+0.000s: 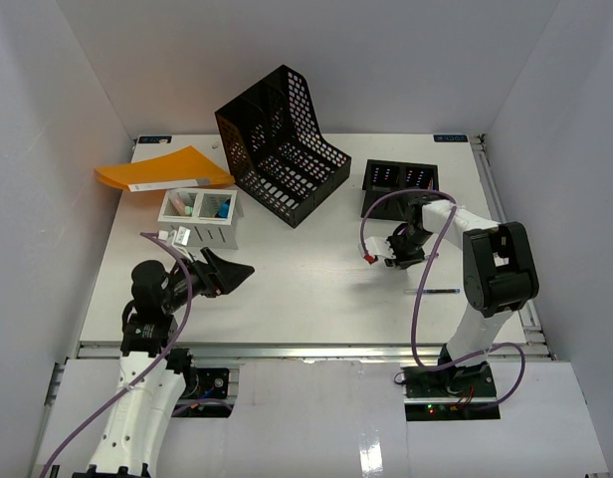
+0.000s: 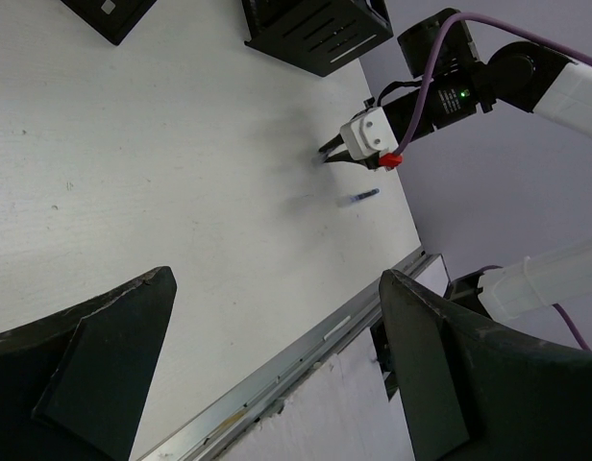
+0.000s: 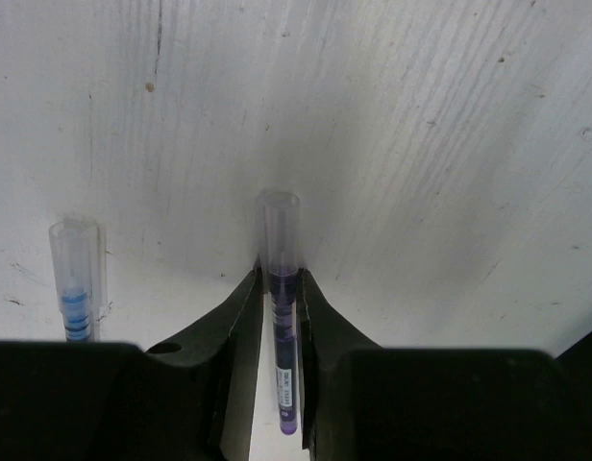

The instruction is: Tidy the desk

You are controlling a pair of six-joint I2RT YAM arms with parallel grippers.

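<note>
Right gripper (image 3: 280, 288) closed narrow on purple pen (image 3: 280, 226), flat on desk (image 1: 316, 299) (white top beneath both arms). Left gripper (image 1: 237, 269) gaped wide, empty. Judged best: firm squeeze, lift straight, avoid nudging blue pen (image 3: 75, 279) alongside, head for black holder (image 1: 398, 177).

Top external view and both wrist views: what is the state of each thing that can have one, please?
Purple pen with clear cap: capped, pinched between gripper fingers.
Blue pen with clear cap: capped, lying loose on the white desk.
Right gripper: shut on the purple pen.
Left gripper: open, empty.
Black perforated file rack: upright, slots look empty.
Orange flat folder: closed, overhanging the desk's left edge.
White two-compartment box: open-topped, holding small items.
</note>
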